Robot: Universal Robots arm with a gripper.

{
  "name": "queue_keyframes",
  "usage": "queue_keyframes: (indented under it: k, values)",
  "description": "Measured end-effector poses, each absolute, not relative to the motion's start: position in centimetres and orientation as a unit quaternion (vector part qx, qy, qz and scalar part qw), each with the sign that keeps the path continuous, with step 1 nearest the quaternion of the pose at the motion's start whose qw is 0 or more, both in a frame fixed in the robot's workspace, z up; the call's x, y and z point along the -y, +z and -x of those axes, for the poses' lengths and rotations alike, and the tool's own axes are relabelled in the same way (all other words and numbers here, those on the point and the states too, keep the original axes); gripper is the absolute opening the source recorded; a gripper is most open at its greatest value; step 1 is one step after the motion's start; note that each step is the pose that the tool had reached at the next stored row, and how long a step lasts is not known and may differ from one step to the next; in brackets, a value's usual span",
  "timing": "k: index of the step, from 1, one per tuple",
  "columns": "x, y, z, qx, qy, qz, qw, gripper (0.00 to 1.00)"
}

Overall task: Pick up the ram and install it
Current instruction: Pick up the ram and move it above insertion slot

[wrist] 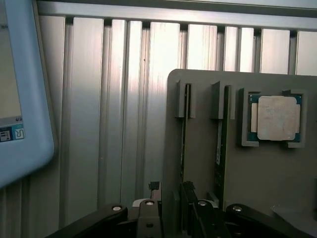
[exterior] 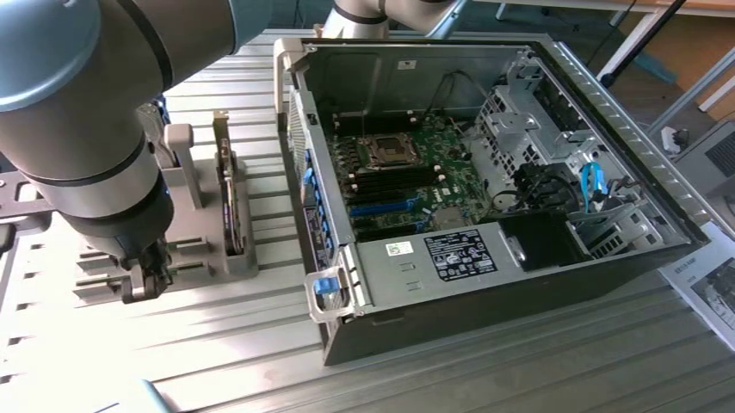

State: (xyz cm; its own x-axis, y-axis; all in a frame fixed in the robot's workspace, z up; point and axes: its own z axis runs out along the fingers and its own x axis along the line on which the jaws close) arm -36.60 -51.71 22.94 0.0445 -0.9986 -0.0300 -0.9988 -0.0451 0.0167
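Exterior view: open computer case (exterior: 344,77) sits on the slatted table (exterior: 517,370), motherboard (exterior: 414,176) flat inside it; parts holder (exterior: 206,258) stands on the table at the case's 9 o'clock. Two ram sticks (wrist: 219,144) stand on edge in neighbouring holder slots, processor (wrist: 276,118) seated in a recess just beside them. Gripper (exterior: 144,284) hangs over the holder's 7 o'clock end.

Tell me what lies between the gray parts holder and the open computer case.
Nothing lies there. In the exterior view, the strip of ribbed metal table between the gray holder and the computer case is bare.
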Motion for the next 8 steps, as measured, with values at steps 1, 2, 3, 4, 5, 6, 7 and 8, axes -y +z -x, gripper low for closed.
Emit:
queue_keyframes:
  k: [1,2,3,4,5,6,7,8]
  values:
    - [51.71,22.94,36.60,-0.691,0.017,0.723,0.004,0.30]
    - [51.71,22.94,36.60,-0.691,0.017,0.723,0.004,0.30]
    - [51.71,22.94,36.60,-0.691,0.017,0.723,0.004,0.30]
    - [51.71,22.90,36.66,-0.691,0.017,0.723,0.004,0.30]
    - [51.66,22.81,36.95,-0.691,0.017,0.723,0.004,0.30]
    - [51.48,22.67,37.10,-0.691,0.017,0.723,0.004,0.30]
    - [51.16,22.56,37.12,-0.691,0.017,0.723,0.004,0.30]
    - [50.89,22.47,37.12,-0.691,0.017,0.723,0.004,0.30]
